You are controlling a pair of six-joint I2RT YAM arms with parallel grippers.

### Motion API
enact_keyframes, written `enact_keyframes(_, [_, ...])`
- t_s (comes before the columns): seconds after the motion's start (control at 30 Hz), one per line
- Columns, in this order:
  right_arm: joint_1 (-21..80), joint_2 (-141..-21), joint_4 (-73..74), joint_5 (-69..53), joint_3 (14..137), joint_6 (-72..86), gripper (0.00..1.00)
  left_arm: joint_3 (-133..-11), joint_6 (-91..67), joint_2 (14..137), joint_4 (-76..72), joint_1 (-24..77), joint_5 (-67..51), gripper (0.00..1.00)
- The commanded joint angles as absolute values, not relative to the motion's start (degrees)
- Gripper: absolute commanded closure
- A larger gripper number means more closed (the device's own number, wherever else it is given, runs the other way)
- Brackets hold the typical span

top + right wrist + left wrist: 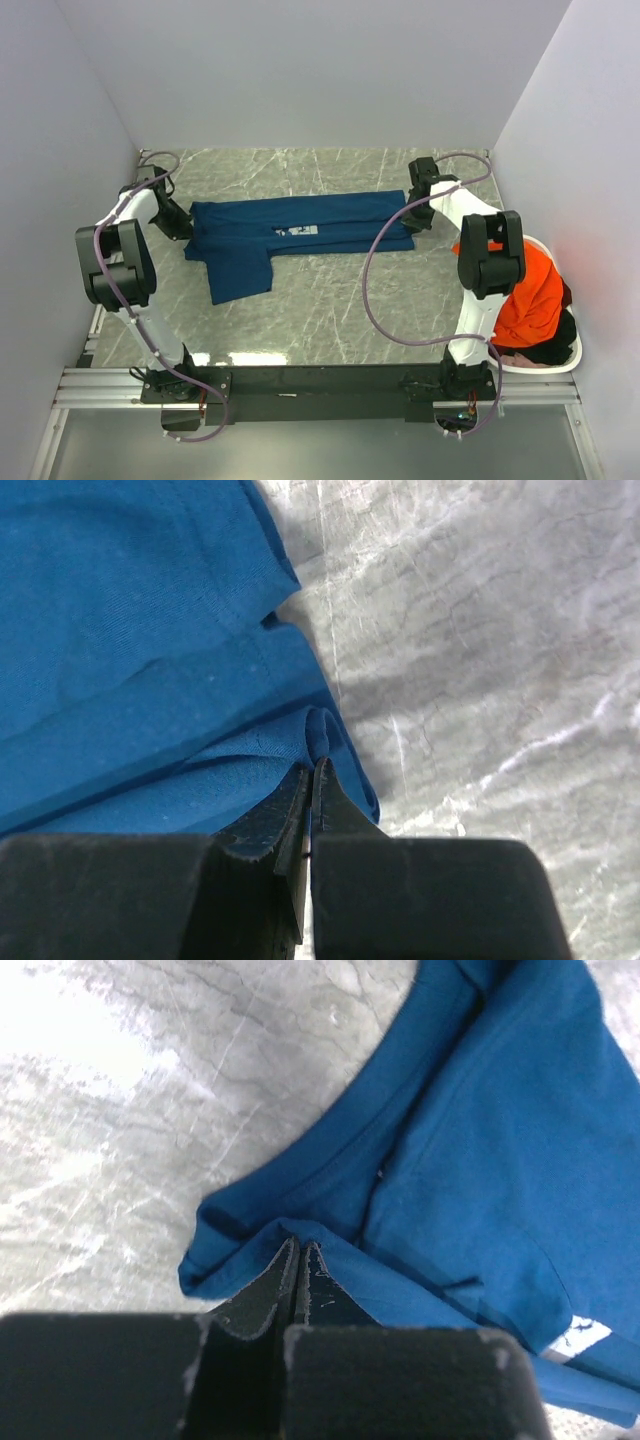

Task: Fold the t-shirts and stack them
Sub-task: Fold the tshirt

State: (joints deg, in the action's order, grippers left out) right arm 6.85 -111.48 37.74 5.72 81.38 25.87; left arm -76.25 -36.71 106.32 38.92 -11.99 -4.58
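Note:
A navy blue t-shirt lies across the middle of the table, folded into a long band. One sleeve hangs toward the near side at its left, and part of the pale chest print shows. My left gripper is shut on the shirt's left end; the left wrist view shows the jaws pinching a fold of blue cloth. My right gripper is shut on the shirt's right end; the right wrist view shows the jaws pinching a rolled edge of the cloth. A bright orange t-shirt lies in the basket.
A white oval basket stands at the right table edge beside the right arm, holding the orange shirt over dark cloth. Grey walls close in the left, far and right sides. The marble tabletop is bare in front of the shirt.

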Motion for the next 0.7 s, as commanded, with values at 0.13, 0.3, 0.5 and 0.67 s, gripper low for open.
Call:
enact_keyframes(0.13, [5.9, -114.2, 35.1, 6.6, 83.3, 25.9, 0.97, -78.0, -37.4, 107.7, 34.9, -12.4, -2.0, 0.89])
enact_keyframes(0.3, [5.9, -112.9, 33.8, 4.9, 83.2, 25.9, 0.82, -76.0, -37.6, 104.5, 33.0, -12.4, -0.7, 0.47])
enact_keyframes(0.5, [6.8, -106.5, 33.7, 4.2, 82.8, 25.4, 0.61, -71.7, -37.8, 95.9, 32.9, -12.2, -0.2, 0.37])
enact_keyframes(0.67, [8.1, -98.9, 32.7, 4.4, 77.3, 25.7, 0.56, -64.2, -36.8, 86.8, 33.2, -10.7, -0.2, 0.21])
